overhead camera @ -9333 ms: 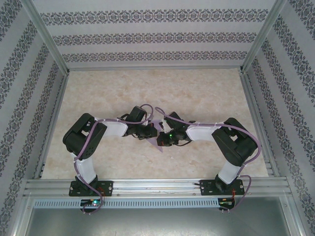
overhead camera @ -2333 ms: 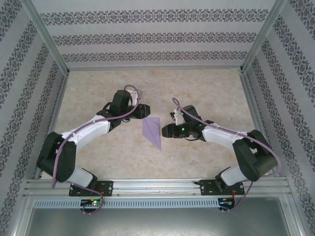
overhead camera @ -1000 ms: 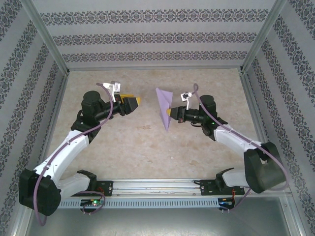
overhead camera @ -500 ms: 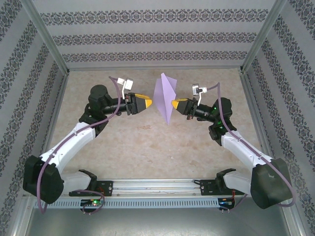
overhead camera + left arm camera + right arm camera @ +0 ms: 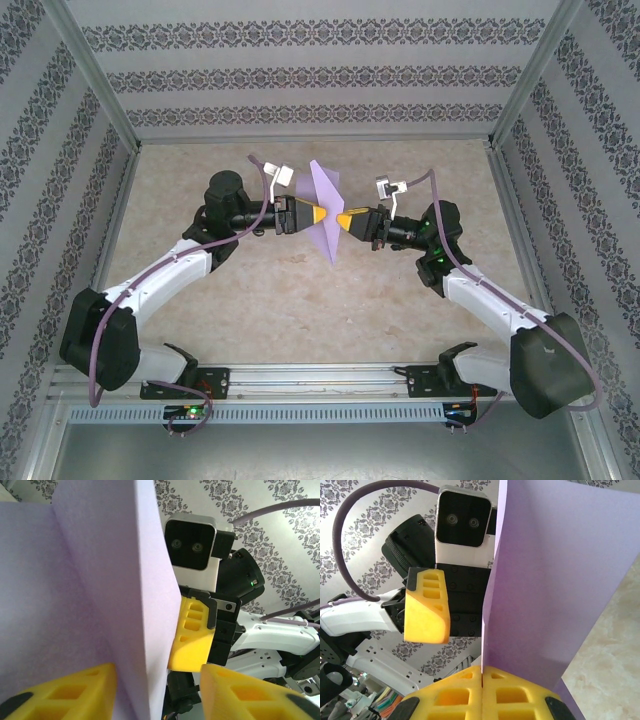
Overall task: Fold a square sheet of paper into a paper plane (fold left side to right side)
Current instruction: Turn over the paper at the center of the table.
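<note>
The limp, light paper plane (image 5: 327, 195), pinched in the right gripper (image 5: 343, 219), is best taken at its crease by the half-open left gripper (image 5: 319, 216).

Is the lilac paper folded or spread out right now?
Folded: the paper is a narrow pointed shape with overlapping flaps, pinched on edge by the shut right gripper.

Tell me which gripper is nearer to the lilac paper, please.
Right. The right gripper is shut on the lilac paper and holds it upright. The left gripper is on the opposite side, open, with the paper between its jaws.
</note>
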Controlling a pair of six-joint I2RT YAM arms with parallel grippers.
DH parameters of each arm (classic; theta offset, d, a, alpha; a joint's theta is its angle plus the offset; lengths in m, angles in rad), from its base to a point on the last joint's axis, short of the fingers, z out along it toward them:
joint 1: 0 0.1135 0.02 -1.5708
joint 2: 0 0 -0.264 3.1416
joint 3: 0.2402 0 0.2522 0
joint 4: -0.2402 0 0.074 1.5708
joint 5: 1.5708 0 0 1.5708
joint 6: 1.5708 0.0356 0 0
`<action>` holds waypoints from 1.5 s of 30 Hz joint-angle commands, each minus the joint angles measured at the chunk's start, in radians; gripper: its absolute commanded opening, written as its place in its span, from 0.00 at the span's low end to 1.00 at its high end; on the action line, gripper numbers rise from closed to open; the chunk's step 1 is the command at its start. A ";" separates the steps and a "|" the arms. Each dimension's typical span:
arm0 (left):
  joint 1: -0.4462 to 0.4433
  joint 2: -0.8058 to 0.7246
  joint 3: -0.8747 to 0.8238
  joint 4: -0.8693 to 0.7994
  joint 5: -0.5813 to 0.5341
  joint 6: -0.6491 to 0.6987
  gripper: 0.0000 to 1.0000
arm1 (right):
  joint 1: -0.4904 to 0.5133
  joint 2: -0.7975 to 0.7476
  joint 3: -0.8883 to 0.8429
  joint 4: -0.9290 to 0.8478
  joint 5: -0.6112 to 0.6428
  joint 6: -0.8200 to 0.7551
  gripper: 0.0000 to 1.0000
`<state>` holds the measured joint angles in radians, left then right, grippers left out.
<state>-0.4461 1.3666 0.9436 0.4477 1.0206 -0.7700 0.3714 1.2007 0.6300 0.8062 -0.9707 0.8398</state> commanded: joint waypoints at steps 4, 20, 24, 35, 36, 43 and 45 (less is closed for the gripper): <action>-0.013 0.020 0.042 0.065 0.005 -0.007 0.31 | 0.012 0.004 0.020 0.054 -0.019 0.003 0.00; -0.014 0.017 0.016 0.100 -0.018 -0.023 0.07 | -0.016 -0.052 -0.003 0.029 0.005 0.007 0.19; -0.014 0.019 0.008 0.121 -0.026 -0.033 0.05 | -0.043 -0.122 -0.033 -0.036 0.040 -0.019 0.36; -0.014 0.026 0.001 0.139 -0.030 -0.039 0.06 | -0.011 -0.198 -0.122 -0.184 0.157 -0.063 0.83; -0.015 0.028 0.001 0.139 -0.030 -0.039 0.06 | 0.006 -0.193 -0.119 -0.183 0.157 -0.067 0.86; -0.014 0.042 -0.010 0.164 -0.022 -0.050 0.06 | 0.067 -0.114 -0.056 -0.166 0.163 -0.076 0.82; -0.016 0.044 -0.015 0.167 -0.020 -0.055 0.05 | 0.078 -0.090 -0.027 -0.164 0.160 -0.080 0.76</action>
<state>-0.4461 1.4017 0.9432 0.5426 0.9909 -0.8101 0.4351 1.0924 0.5426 0.6079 -0.8192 0.7780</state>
